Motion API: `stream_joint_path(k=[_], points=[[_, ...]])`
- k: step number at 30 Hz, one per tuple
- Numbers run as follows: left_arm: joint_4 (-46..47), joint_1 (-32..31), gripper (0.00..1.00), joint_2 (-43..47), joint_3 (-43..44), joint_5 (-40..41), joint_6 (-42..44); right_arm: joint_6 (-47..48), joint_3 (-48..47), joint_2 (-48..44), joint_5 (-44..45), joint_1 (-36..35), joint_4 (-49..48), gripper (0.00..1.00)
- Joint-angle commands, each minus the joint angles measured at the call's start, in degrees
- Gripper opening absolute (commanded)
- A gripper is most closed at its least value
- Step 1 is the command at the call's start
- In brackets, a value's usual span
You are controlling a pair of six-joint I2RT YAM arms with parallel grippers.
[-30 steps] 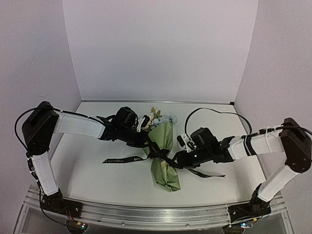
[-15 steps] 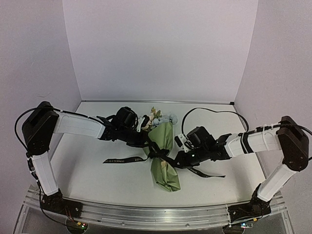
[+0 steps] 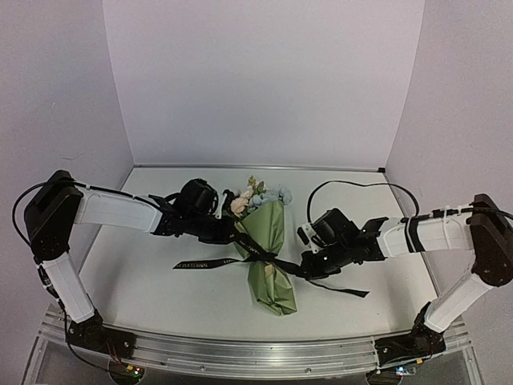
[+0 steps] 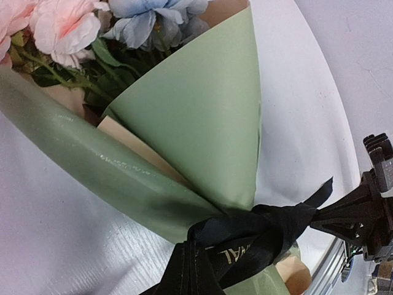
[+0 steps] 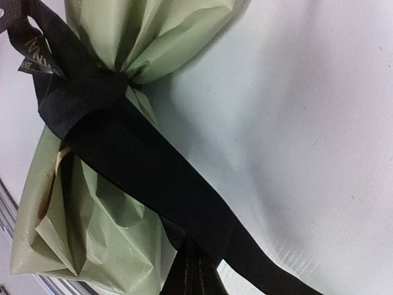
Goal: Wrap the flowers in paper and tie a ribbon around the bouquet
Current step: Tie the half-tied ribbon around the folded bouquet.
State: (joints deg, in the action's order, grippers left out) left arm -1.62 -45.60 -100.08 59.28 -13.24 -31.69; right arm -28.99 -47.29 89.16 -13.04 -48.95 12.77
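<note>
Bouquet [image 3: 272,282]: was laid mid-bench [image 3: 144,282], flowers [image 3: 258,196] toward the far edge.
Ribbon [image 3: 200,262]: was knotted around it.
Left gripper [image 3: 240,238]: was clamped on ribbon.
Right gripper [image 3: 309,266]: was clamped on ribbon.

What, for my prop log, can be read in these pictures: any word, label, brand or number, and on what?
"NAL": light letters, seemingly a word's end, on the ribbon by its knot, left wrist view; the rest is folded away.
Lettering on the ribbon's left tail, top view: too small to read.
Lettering on the ribbon, right wrist view: blurred.
Paper: none.
</note>
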Motion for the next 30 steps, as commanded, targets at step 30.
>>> stream_joint_path(k=[30], points=[[1.3,5.1,0.00,15.3,-19.5,21.6,-15.8,-1.9,-3.3,-1.3,17.1,-0.2,16.3,0.00]])
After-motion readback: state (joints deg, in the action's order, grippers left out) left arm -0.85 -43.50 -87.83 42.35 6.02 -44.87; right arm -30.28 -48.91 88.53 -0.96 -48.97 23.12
